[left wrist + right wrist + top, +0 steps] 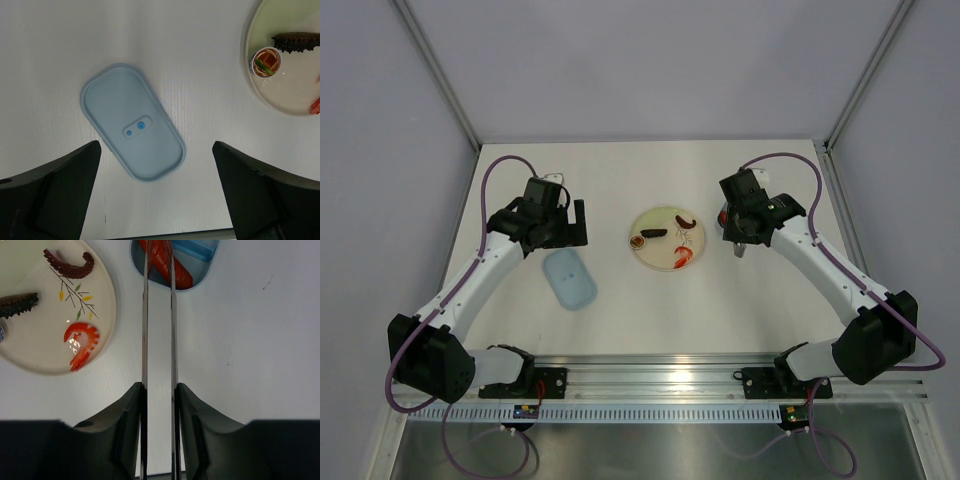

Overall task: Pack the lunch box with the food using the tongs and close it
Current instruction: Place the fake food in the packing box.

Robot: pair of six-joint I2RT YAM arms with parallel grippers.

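Note:
My right gripper [159, 390] is shut on the silver tongs [145, 330]. Their two arms reach over the pale-blue lunch box [212, 260] and run off the top of the right wrist view. In the tub lies a red sausage [181, 275], partly under the tong arms. On the round plate [35, 360] remain a red shrimp [82, 342], a dark red curled piece [70, 267] and a dark brown piece [17, 304]. The blue lid [131, 121] lies flat on the table. Just beyond the lid, my left gripper [157, 195] stands open above the table, holding nothing.
From above, the plate [650, 258] sits mid-table between the arms, and the lid [569, 279] is to its left. A small round cup-like piece [266, 61] sits on the plate. The right gripper [740, 240] covers most of the tub. Walls enclose the table.

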